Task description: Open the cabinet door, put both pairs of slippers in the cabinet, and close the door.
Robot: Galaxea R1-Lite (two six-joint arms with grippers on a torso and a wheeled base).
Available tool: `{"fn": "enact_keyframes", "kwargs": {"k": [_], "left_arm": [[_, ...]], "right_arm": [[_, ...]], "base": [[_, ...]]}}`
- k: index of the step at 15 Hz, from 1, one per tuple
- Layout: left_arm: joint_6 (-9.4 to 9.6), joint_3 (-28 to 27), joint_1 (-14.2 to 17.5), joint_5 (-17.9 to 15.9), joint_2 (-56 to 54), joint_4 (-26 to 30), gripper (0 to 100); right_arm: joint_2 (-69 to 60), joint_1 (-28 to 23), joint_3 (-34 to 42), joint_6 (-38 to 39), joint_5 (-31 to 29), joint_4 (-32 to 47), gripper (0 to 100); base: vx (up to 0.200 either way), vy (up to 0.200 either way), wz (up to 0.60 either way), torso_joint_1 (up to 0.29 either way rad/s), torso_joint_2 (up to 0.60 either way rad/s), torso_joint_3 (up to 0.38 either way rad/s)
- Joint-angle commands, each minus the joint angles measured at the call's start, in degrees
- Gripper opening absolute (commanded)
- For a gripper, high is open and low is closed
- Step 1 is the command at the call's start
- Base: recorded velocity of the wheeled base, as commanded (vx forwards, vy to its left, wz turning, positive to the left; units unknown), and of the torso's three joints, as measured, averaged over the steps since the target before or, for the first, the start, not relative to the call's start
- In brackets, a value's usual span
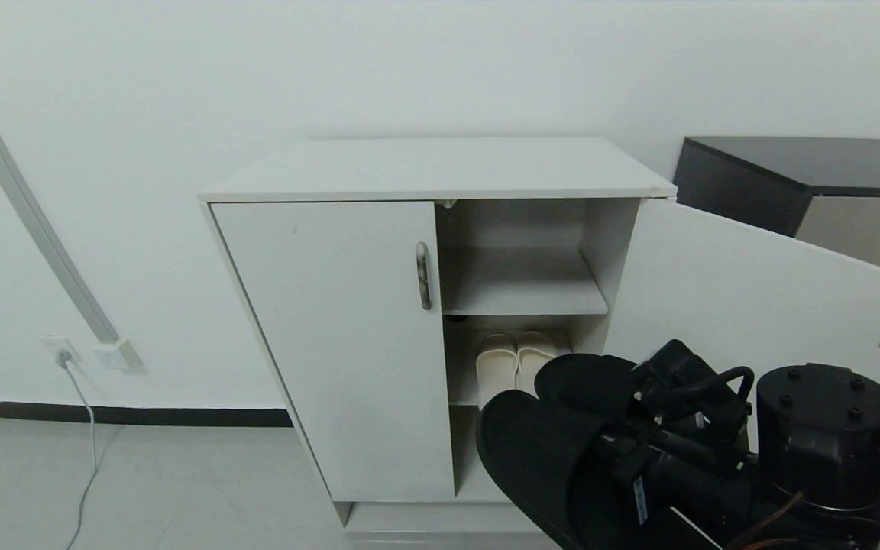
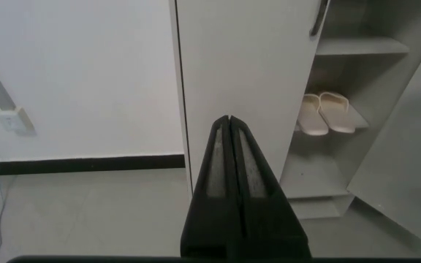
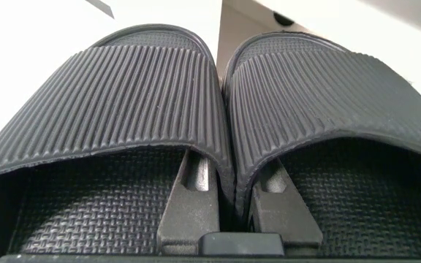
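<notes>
The white cabinet [image 1: 440,168] stands against the wall with its left door [image 1: 333,344] closed and its right door [image 1: 753,298] swung wide open. A pair of white slippers [image 1: 515,359] [image 2: 326,113] lies on the middle shelf inside. My right gripper [image 3: 234,201] is shut on a pair of black slippers [image 1: 554,451] [image 3: 159,95], pinching their adjoining inner sides and holding them in front of the opening, low and to the right. My left gripper [image 2: 229,124] is shut with nothing in it, facing the closed left door from a distance.
A dark cabinet [image 1: 791,176] stands behind the open door on the right. A wall socket with a hanging cable [image 1: 66,353] is on the left, and bare floor [image 1: 142,481] lies in front of it. The upper shelf [image 1: 520,290] holds nothing.
</notes>
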Motion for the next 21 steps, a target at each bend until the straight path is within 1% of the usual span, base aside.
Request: {"fn": "enact_keyframes", "kwargs": {"k": [1, 8, 14, 17, 19, 21], "left_arm": [[-0.01, 0.0, 0.0, 0.0, 0.0, 0.0, 0], [-0.01, 0.0, 0.0, 0.0, 0.0, 0.0, 0], [-0.01, 0.0, 0.0, 0.0, 0.0, 0.0, 0], [-0.01, 0.0, 0.0, 0.0, 0.0, 0.0, 0], [-0.01, 0.0, 0.0, 0.0, 0.0, 0.0, 0], [-0.01, 0.0, 0.0, 0.0, 0.0, 0.0, 0]], "right_arm": [[0.1, 0.0, 0.0, 0.0, 0.0, 0.0, 0], [0.0, 0.4, 0.5, 0.0, 0.0, -0.1, 0], [0.1, 0.4, 0.8, -0.3, 0.0, -1.1, 0], [0.2, 0.6, 1.3, -0.5, 0.1, -1.5, 0], [0.9, 0.7, 1.3, -0.5, 0.1, -1.6, 0], [1.0, 1.0, 1.3, -0.4, 0.2, -1.7, 0]], "base": [[0.000, 0.000, 0.00, -0.110, 0.46, 0.349], [0.000, 0.000, 0.00, -0.045, 0.42, 0.373], [0.000, 0.000, 0.00, 0.000, 0.00, 0.000], [0.000, 0.000, 0.00, -0.006, 0.13, 0.115], [0.000, 0.000, -0.60, 0.000, 0.01, 0.019], [0.000, 0.000, 0.00, 0.000, 0.00, 0.000]]}}
